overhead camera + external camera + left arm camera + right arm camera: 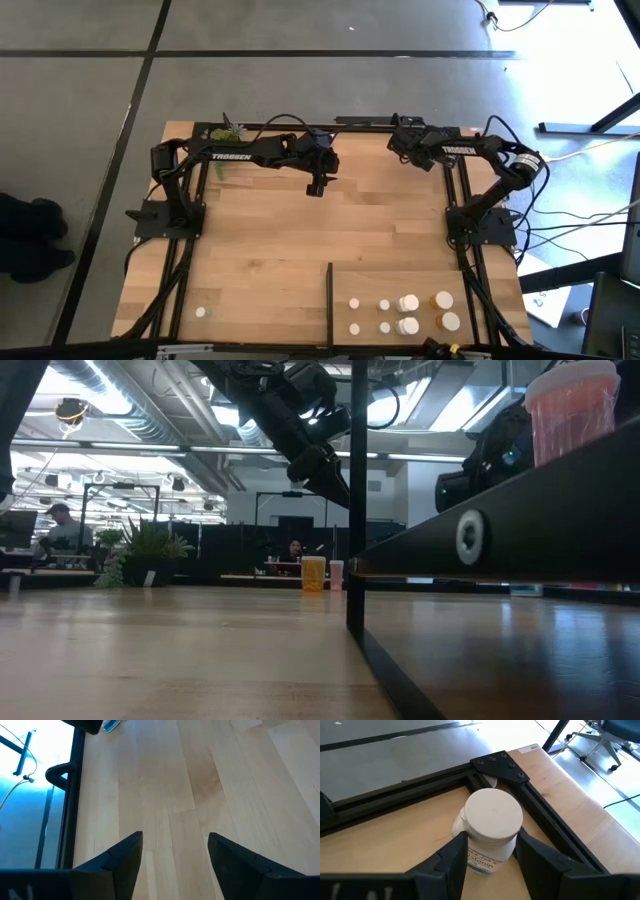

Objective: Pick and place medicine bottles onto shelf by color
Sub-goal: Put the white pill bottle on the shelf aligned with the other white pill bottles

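Observation:
My right gripper [490,851] is at the table's far edge [402,140], shut on a white bottle with a white cap [492,815] by a corner of the black frame. My left gripper [175,851] hangs open and empty above bare wood at the far middle [316,186]. The shelf [480,285], a light-wood panel with a black strip [329,290], lies at the near right. Several white-capped bottles stand on it, among them white ones [408,302] and orange ones [441,298]. One small white bottle stands at the near left. My right gripper pinches the white bottle's body [470,856], just under the cap, between its two fingers, one on each side. The cap faces back toward the wrist and the label end points away. I cannot tell whether the bottle's base rests on the wood.
A small green plant [224,132] stands at the far left corner. The black frame [530,795] runs round the tabletop. In the low view the shelf's black edge [520,535] fills the right, with a pink bottle [570,405] on it. People sit in the room beyond.

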